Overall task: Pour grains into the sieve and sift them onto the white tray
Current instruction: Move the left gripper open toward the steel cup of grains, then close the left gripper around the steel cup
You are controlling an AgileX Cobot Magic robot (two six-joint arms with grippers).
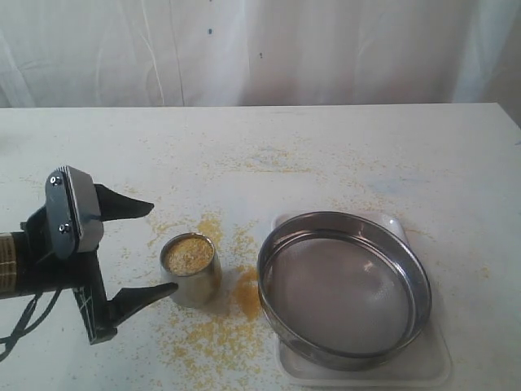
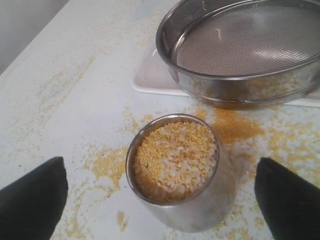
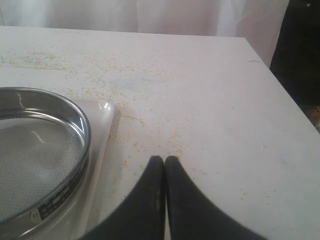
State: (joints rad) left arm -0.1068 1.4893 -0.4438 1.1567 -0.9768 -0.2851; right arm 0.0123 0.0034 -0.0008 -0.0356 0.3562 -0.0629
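A small steel cup (image 1: pixel 192 273) (image 2: pixel 200 205) stands upright on the table, filled near the brim with the grains (image 1: pixel 190 254) (image 2: pixel 175 157), yellow meal mixed with whitish rice. My left gripper (image 1: pixel 161 248) (image 2: pixel 161 160) is open wide, its black fingers (image 2: pixel 32 200) on either side of the cup with a gap on each side. The sieve (image 1: pixel 342 289) (image 2: pixel 250 40) (image 3: pixel 30 150) rests on the white tray (image 1: pixel 407 371) (image 2: pixel 150 75) (image 3: pixel 100 130), its mesh bare. My right gripper (image 3: pixel 164 160) is shut on nothing, well above the table beside the tray.
Spilled yellow grains (image 1: pixel 216 338) lie scattered around the cup, with a thicker orange patch (image 1: pixel 247 293) (image 2: pixel 235 125) between cup and sieve. The table's right edge (image 3: pixel 290 100) runs well to the right of my right gripper. A white curtain (image 1: pixel 260 49) hangs behind the table.
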